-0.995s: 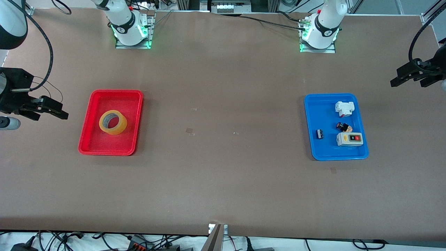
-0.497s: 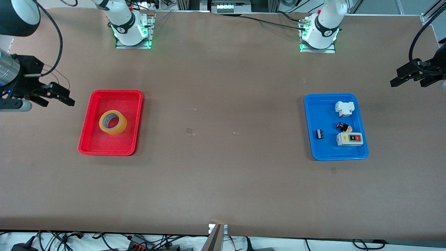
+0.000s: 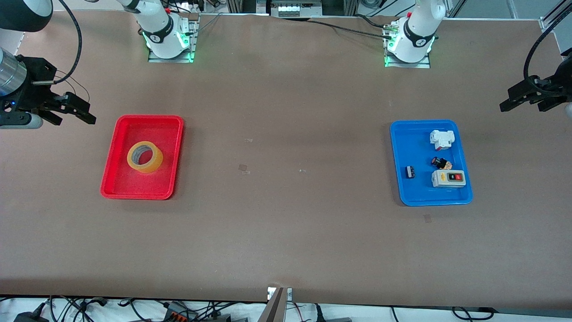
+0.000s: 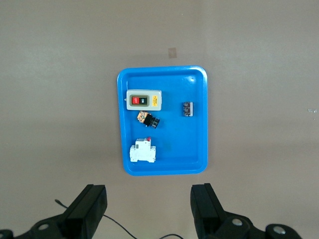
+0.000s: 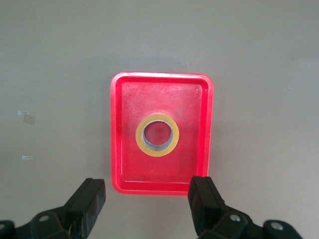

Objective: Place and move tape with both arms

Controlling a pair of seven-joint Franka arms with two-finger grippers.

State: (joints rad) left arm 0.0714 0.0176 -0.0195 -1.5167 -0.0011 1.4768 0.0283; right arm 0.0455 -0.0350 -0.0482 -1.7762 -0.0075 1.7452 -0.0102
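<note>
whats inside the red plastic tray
Only the yellowish translucent ring of tape with a grey core, lying flat in the red plastic tray. The tray floor directly under the tape's ring is covered.

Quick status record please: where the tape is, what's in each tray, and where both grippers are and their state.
tape: lying flat in the red tray, not held
red tray: toward the right arm's end of the table, holds only the tape
blue tray: toward the left arm's end, holds switch box, white breaker, two small dark parts
right gripper: open, empty, in the air beside the red tray
left gripper: open, empty, in the air past the blue tray's outer end
</note>
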